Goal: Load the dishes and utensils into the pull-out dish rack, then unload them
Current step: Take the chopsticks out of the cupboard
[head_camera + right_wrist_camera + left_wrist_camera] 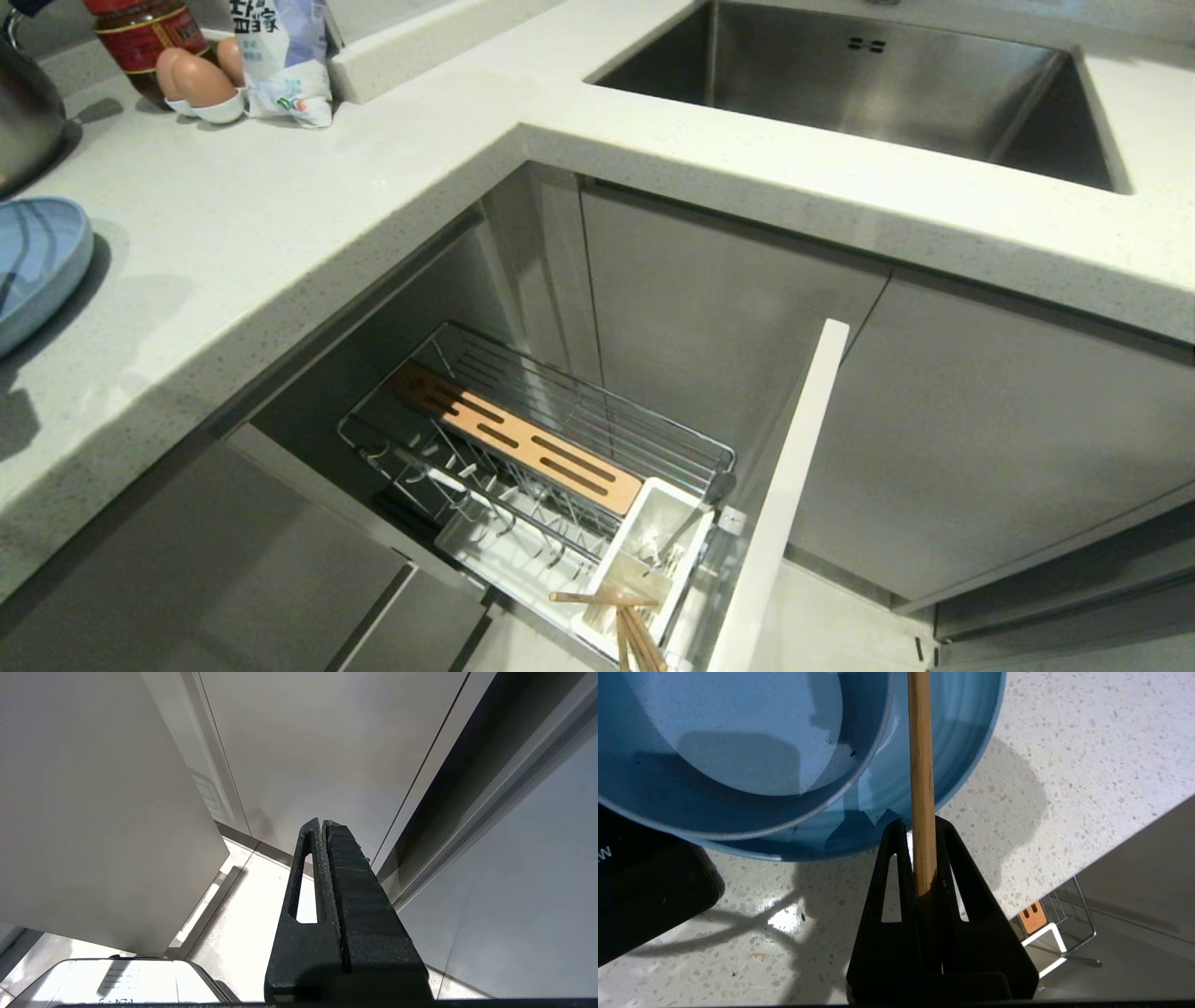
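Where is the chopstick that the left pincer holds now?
In the left wrist view, the thin light-wood chopstick is clamped in the left pincer, above the light-blue round plate on the counter.

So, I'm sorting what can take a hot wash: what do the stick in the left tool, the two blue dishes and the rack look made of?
The stick looks like light wood or bamboo: tan, faint grain, matte. The bowl and plate look like matte glazed ceramic, perhaps melamine. The rack is shiny chromed wire with a slotted wooden strip and white plastic caddy.
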Motion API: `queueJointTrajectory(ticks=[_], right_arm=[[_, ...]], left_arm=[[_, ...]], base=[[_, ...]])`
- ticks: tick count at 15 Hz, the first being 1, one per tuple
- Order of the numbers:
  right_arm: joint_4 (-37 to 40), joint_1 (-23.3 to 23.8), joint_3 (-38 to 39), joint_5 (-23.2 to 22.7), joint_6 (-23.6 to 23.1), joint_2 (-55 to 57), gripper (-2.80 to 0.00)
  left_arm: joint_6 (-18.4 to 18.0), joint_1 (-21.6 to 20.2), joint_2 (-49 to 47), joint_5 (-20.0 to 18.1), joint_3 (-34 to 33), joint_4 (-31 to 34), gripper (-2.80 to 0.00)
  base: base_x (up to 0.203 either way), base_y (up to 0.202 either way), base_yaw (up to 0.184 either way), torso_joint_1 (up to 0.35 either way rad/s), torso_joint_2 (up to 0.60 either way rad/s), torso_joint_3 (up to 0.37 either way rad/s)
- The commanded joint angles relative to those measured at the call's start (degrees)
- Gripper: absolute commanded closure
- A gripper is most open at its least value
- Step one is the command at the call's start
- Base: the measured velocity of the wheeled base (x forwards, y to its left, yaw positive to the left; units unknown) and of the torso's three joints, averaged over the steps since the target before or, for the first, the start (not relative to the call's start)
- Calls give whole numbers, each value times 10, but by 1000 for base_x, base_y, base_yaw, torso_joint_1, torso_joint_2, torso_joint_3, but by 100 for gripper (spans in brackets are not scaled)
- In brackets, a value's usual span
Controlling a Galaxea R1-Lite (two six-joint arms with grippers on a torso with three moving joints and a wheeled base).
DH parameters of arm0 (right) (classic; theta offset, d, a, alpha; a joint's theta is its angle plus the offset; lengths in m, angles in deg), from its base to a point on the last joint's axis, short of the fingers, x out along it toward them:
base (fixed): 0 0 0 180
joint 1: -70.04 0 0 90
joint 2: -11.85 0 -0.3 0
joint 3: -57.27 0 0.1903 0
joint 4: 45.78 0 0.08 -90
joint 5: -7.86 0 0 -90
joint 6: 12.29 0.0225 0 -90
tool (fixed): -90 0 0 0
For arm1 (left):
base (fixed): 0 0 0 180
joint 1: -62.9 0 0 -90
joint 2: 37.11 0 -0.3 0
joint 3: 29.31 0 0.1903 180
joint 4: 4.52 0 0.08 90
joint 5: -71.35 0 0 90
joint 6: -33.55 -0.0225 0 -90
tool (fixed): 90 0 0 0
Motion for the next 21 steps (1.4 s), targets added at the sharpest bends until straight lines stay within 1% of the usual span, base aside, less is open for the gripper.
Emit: queueJointTrajectory(ticks=[1, 8, 14, 15, 21], right_arm=[[0, 0, 0, 0, 0, 0, 0], [0, 0, 0, 0, 0, 0, 0], [0, 0, 0, 0, 0, 0, 0], [0, 0, 0, 0, 0, 0, 0], [0, 0, 0, 0, 0, 0, 0]], left_arm=[[3, -14, -19, -1, -1, -1, 0], [3, -44, -45, -19, -1, -15, 0], [2, -46, -47, -23, -1, -16, 0], [2, -46, -47, -23, 0, -17, -280], [2, -46, -43, -24, 8, -17, -280]], base=[[0, 0, 0, 0, 0, 0], [0, 0, 0, 0, 0, 0], [0, 0, 0, 0, 0, 0], [0, 0, 0, 0, 0, 0], [0, 0, 0, 0, 0, 0]])
